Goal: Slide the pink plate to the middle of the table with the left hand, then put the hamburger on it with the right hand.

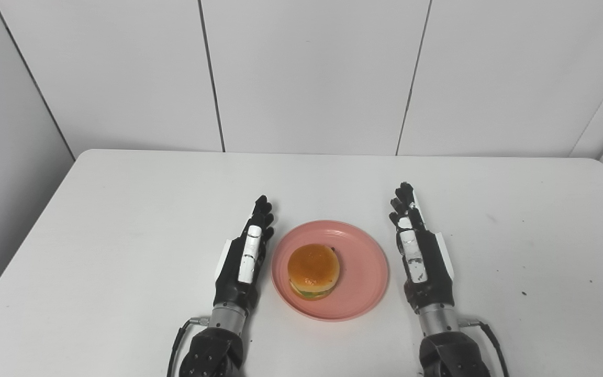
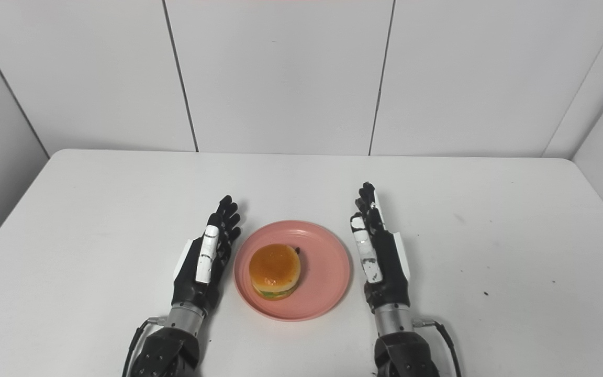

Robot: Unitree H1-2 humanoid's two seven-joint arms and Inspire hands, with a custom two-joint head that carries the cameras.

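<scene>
A: Quick pass. Where's the pink plate [image 1: 364, 272]?
B: Near the middle of the white table [image 1: 123, 220], toward the front edge, flat on the surface. It sits between the two hands.
A: What's in it?
B: The hamburger [image 1: 313, 271], upright, bun on top, green lettuce at the bottom edge. It sits left of the plate's centre, nearer the front-left rim. Small dark speck just behind it on the plate; can't tell what.
A: Left hand [image 1: 244, 262]?
B: On edge beside the plate's left rim, fingers [image 1: 263, 209] stretched straight, pointing away from the robot. Holding nothing. Palm faces the plate. Very close to the rim; touching or not, can't tell.
A: Right hand [image 2: 380, 256]?
B: Same pose, mirrored, on the plate's right side. Fingers [image 2: 367, 196] extended and together, nothing in its grasp. A narrow strip of table shows between it and the rim, so apart.
A: Burger relative to the fingers?
B: Clear of both hands. Nearer the left hand than the right, with plate rim between it and each. Both sets of fingertips reach farther back than the burger.
A: Anything else on the table?
B: A few small dark specks on the right part. White panelled wall [image 1: 306, 73] behind.
</scene>
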